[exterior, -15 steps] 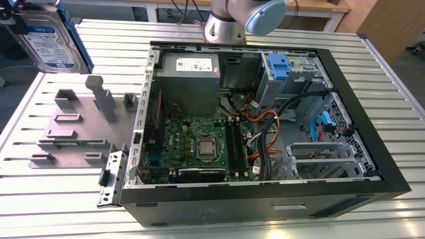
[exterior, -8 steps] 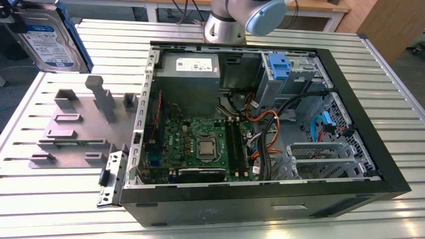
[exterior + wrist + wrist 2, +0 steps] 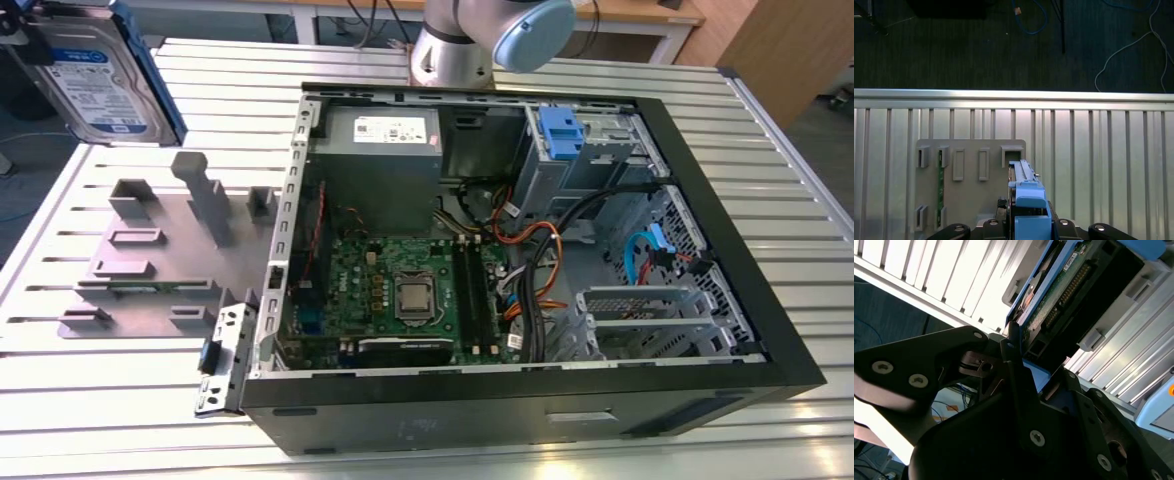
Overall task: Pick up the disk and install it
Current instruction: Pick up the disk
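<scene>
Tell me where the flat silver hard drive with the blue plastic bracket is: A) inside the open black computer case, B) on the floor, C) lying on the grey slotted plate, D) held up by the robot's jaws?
D: the silver hard drive sits clamped between the jaws, raised above the grey slotted plate.

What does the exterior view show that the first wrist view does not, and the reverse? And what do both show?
Exterior view: the open computer case with its motherboard and power supply. First wrist view: the dark, cable-strewn floor beyond the slatted table. Both: the disk held in the hand, the grey fixture plate and that table.
</scene>
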Robot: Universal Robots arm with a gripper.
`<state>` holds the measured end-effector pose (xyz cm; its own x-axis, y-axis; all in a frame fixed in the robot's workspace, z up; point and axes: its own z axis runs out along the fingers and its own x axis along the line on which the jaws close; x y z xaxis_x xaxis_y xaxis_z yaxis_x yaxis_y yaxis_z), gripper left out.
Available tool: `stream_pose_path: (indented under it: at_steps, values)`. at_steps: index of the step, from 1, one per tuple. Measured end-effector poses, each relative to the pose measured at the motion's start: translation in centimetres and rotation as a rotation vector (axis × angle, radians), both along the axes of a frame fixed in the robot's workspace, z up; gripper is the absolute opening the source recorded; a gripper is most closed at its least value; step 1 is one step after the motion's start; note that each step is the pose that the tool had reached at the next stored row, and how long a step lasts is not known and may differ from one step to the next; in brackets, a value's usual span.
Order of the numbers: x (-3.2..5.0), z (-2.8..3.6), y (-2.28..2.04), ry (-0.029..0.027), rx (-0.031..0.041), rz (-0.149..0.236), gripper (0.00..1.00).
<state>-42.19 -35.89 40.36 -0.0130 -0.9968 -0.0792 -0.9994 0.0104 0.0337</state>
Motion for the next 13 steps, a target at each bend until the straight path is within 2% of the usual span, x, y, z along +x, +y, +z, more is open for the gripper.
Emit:
stream_pose_path:
  at_steps: [13]
  values:
    - [0.0, 0.38, 0.0, 0.0, 0.0, 0.0, 0.37]
